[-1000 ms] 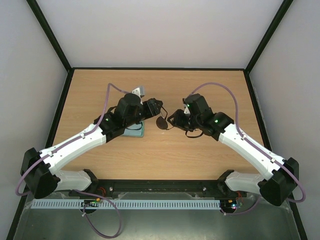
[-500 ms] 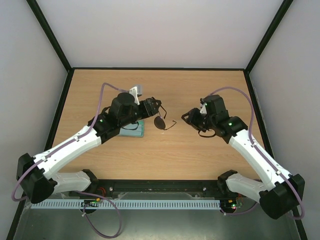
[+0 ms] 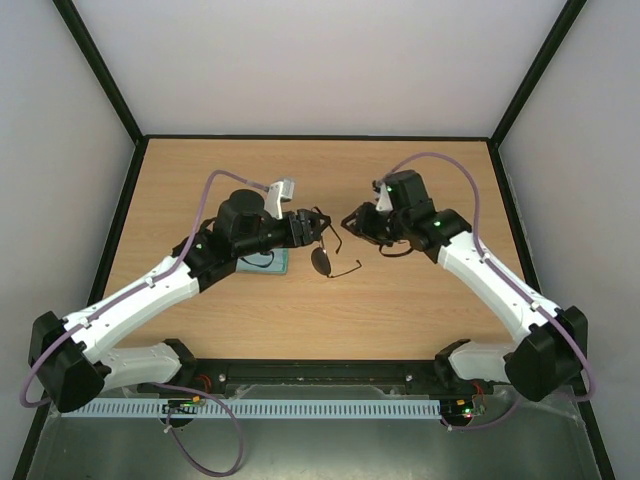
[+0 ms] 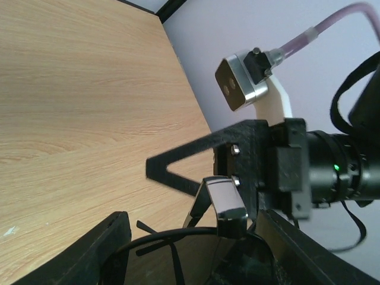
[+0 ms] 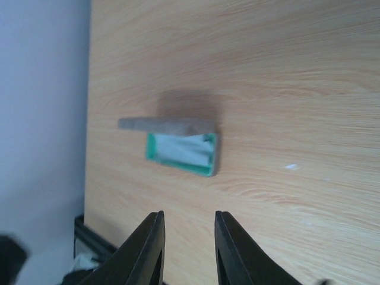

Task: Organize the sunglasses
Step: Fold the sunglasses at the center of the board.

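Observation:
The sunglasses (image 3: 323, 260) hang in the air from my left gripper (image 3: 312, 228), one dark lens down and a temple arm sticking out to the right. In the left wrist view the thin dark frame (image 4: 178, 246) lies between my left gripper's (image 4: 202, 261) black fingers, which stand wide apart. My right gripper (image 3: 351, 220) is open and empty, just right of the sunglasses and apart from them. In the right wrist view it (image 5: 187, 249) points down at the open grey case (image 5: 181, 148) with green lining and a light cloth inside.
The grey case (image 3: 266, 263) lies on the wooden table (image 3: 400, 300) under my left wrist, mostly hidden in the top view. The right arm's black finger (image 4: 178, 169) and wrist camera (image 4: 240, 83) fill the space right in front of my left gripper.
My right gripper let go of the sunglasses, drew back to the right, then moved up and left again. The left gripper kept the sunglasses, which now hang lower.

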